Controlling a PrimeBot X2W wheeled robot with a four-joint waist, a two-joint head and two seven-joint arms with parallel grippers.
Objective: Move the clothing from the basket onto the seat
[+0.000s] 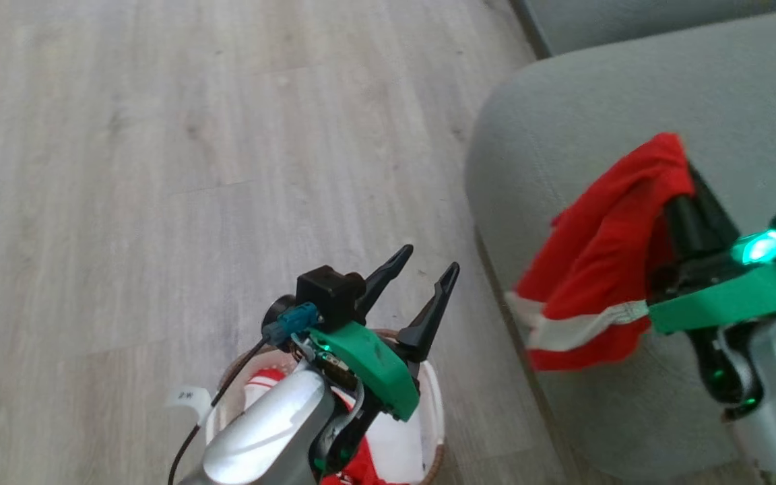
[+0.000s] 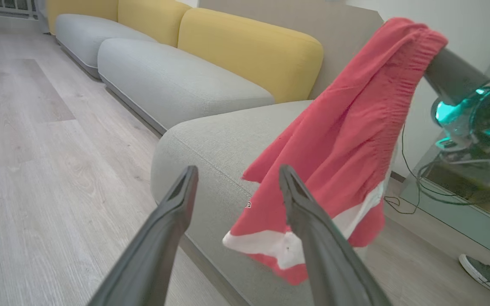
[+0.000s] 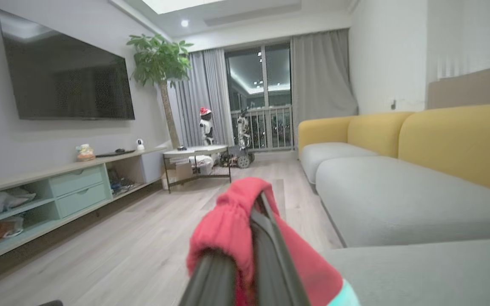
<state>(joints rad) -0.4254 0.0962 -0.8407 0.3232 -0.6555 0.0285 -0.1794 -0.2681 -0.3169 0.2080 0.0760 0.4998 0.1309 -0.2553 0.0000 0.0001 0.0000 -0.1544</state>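
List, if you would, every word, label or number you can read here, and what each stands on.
On the white tag by the basket: perhaps "2W", too blurred to be sure.
A small dark mark where the clothing meets the seat: too small to read.
Nothing else is legible.

Left gripper (image 1: 430, 259): two long dark tapered plastic fingers, pointed tips. Bright green curved plastic wrist bracket (image 1: 368, 367) behind fingers. Beside bracket: black boxy camera block (image 1: 327, 293), blue connector (image 1: 292, 320), thin black cable (image 1: 226, 391) trailing off. Below bracket: glossy silver-grey rounded forearm shell (image 1: 267, 431). Right gripper (image 3: 257, 216): same dark fingers, matching green band (image 1: 731, 303), glowing teal light (image 1: 762, 246) beside it.
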